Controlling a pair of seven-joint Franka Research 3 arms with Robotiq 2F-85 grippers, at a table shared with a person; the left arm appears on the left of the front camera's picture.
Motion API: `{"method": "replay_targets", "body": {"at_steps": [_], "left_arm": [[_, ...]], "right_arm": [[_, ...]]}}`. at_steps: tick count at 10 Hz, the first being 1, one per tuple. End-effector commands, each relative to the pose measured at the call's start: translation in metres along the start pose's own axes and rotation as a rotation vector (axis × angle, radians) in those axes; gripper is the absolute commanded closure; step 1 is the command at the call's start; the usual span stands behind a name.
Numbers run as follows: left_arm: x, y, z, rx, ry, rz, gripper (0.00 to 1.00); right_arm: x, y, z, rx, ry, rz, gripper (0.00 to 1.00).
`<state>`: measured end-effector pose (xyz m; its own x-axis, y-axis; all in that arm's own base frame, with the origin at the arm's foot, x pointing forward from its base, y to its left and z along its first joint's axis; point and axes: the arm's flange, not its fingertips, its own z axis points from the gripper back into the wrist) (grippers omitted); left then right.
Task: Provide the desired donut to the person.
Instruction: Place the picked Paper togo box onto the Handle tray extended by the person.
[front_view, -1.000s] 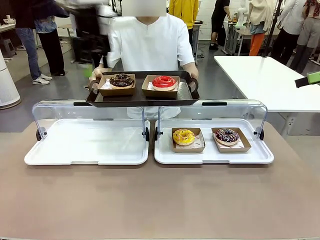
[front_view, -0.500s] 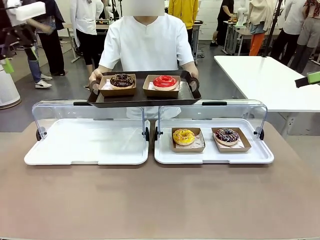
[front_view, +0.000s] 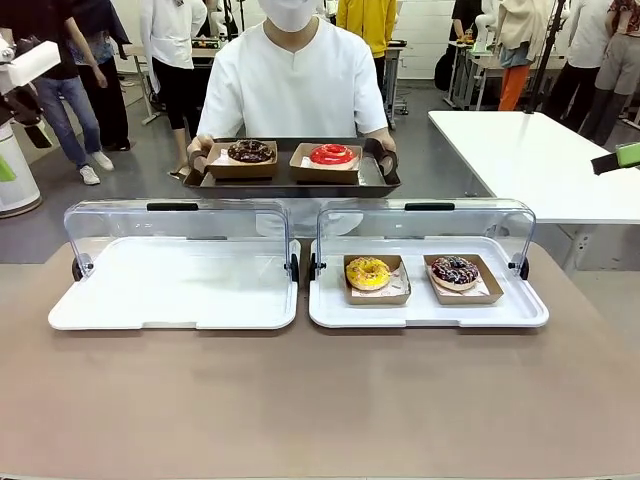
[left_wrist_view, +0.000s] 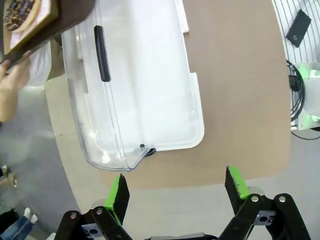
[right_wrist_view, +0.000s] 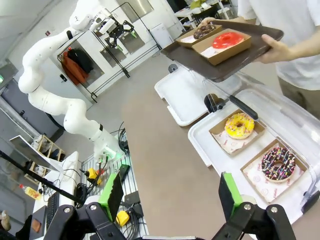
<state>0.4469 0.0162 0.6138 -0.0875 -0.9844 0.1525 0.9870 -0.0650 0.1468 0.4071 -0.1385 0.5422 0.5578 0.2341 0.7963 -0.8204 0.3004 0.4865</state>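
Observation:
The person (front_view: 292, 80) in a white T-shirt stands at the far side holding a dark tray (front_view: 290, 178) level, with a chocolate donut (front_view: 249, 151) and a red donut (front_view: 331, 154) in cardboard boxes. In the right-hand white case (front_view: 520, 312) lie a yellow donut (front_view: 368, 272) and a dark sprinkled donut (front_view: 455, 270). My left gripper (left_wrist_view: 177, 190) hangs open high out to the left of the left case, holding nothing. My right gripper (right_wrist_view: 170, 192) is open too, high over the table's right side, looking down on the yellow donut (right_wrist_view: 239, 125) and sprinkled donut (right_wrist_view: 278, 163).
The left white case (front_view: 175, 290) has its clear lid (front_view: 175, 225) raised, as does the right one. Another white table (front_view: 530, 150) stands at the back right. Bystanders walk behind the person. My left arm (right_wrist_view: 42, 45) rises tall beyond the table's far end.
My left arm has swung from near the person's tray out to the picture's far left edge. The person has drawn the tray back a little and levelled it.

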Motion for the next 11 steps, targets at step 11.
{"method": "replay_targets", "body": {"at_steps": [11], "left_arm": [[-0.079, 0.002, -0.039, 0.060, -0.434, 0.275, 0.00]], "right_arm": [[0.001, 0.000, -0.001, 0.006, -0.003, 0.005, 0.00]]}}
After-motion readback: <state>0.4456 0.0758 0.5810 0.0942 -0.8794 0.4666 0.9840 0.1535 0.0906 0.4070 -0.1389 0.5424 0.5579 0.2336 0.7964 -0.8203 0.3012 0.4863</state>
